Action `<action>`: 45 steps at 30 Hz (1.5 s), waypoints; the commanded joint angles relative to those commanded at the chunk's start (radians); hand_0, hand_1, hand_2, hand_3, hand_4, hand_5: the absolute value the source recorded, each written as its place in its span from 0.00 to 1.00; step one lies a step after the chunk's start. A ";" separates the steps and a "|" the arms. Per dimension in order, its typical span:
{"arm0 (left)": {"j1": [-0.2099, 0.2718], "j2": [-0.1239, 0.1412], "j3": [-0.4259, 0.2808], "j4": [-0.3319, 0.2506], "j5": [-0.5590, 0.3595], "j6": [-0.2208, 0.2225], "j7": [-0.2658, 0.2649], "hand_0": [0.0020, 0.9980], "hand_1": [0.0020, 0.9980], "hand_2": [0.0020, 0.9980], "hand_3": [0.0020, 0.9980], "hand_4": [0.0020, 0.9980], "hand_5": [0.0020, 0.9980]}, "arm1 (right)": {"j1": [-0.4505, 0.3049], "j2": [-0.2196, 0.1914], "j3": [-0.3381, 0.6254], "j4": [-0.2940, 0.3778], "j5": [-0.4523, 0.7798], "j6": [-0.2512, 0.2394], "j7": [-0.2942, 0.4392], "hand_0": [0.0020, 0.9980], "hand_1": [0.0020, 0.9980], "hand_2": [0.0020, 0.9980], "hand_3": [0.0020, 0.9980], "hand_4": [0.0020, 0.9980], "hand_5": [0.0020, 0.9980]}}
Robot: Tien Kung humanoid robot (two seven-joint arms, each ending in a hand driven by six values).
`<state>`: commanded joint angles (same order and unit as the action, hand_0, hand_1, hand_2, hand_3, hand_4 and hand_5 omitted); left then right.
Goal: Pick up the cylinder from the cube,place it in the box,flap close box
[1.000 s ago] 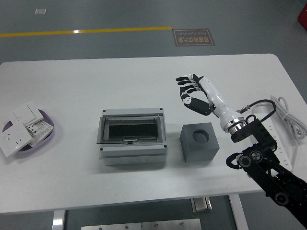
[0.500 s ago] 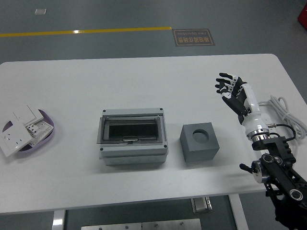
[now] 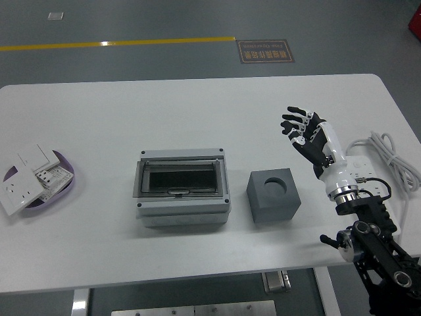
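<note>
The grey cube (image 3: 273,195) sits left of and nearer than the right robot hand (image 3: 306,133), whose fingers spread empty.

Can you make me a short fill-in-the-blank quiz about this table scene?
1. The right hand hovers with its fingers ____.
2. The round hole in the grey cube is ____.
3. The cube stands to the ____ of the box in the picture.
4. The purple bowl sits near the table's ____ edge.

Missing words: open; empty; right; left
</note>
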<state>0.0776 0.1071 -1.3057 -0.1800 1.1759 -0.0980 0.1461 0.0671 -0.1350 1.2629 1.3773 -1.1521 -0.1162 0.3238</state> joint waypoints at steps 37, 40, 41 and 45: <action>-0.008 -0.008 -0.008 0.000 0.007 -0.001 0.002 0.64 0.67 0.59 0.65 0.72 0.26 | -0.003 -0.011 0.004 0.022 -0.004 -0.005 0.025 0.68 0.66 0.66 0.66 0.64 0.06; -0.011 -0.007 -0.006 0.000 0.005 -0.002 0.000 0.64 0.67 0.59 0.65 0.72 0.26 | -0.008 -0.014 0.006 0.030 -0.006 -0.006 0.026 0.68 0.66 0.66 0.66 0.65 0.06; -0.012 -0.007 -0.005 0.000 0.004 -0.002 -0.001 0.64 0.67 0.59 0.65 0.72 0.26 | -0.010 -0.015 0.007 0.034 -0.006 -0.006 0.027 0.68 0.66 0.66 0.66 0.65 0.06; -0.016 -0.004 -0.009 0.000 0.005 -0.002 -0.001 0.64 0.67 0.59 0.65 0.72 0.26 | -0.015 -0.022 0.014 0.038 -0.003 -0.008 0.029 0.68 0.66 0.66 0.66 0.65 0.06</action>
<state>0.0620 0.1035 -1.3143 -0.1800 1.1805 -0.0995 0.1451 0.0525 -0.1568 1.2771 1.4151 -1.1553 -0.1238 0.3527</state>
